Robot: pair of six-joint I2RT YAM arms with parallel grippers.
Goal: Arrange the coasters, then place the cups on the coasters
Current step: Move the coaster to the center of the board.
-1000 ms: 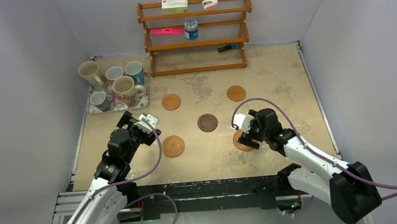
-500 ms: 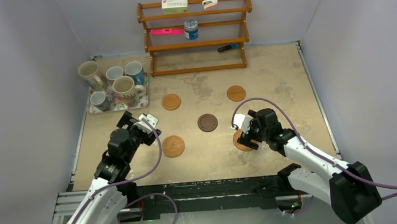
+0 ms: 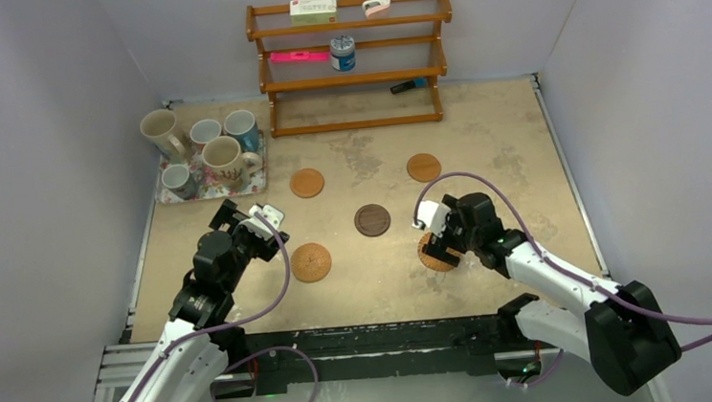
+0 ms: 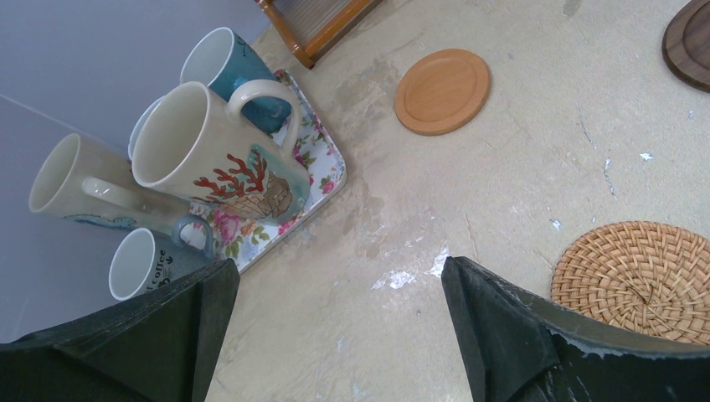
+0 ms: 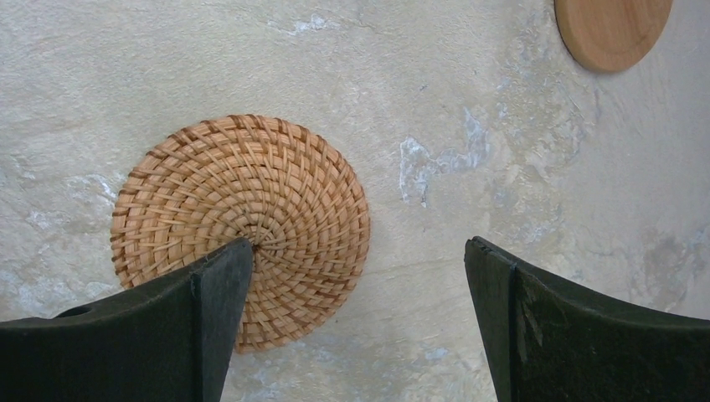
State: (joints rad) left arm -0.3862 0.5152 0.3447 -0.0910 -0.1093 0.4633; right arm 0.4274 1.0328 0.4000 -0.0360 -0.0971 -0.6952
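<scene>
Right gripper [image 5: 358, 251]: jaws wide apart, empty, low over a woven tan round coaster [image 5: 251, 197]. One finger overlaps the coaster's near edge; contact unclear. Left gripper [image 4: 339, 268]: likewise spread, holding nothing. A second woven coaster [image 4: 640, 280] lies near it, toward mid-table. Dark brown wooden disc [image 3: 372, 220] sits between the arms. Farther out: left smooth tan disc [image 4: 442, 90], right smooth tan disc [image 3: 423, 167]. Far left: five ceramic mugs [image 3: 222, 156] crowd the floral rectangular tray [image 4: 331, 163]. Small grey mug [image 4: 142, 268] reads "…offee". White shelf box [image 3: 313, 9]: lettering illegible.
</scene>
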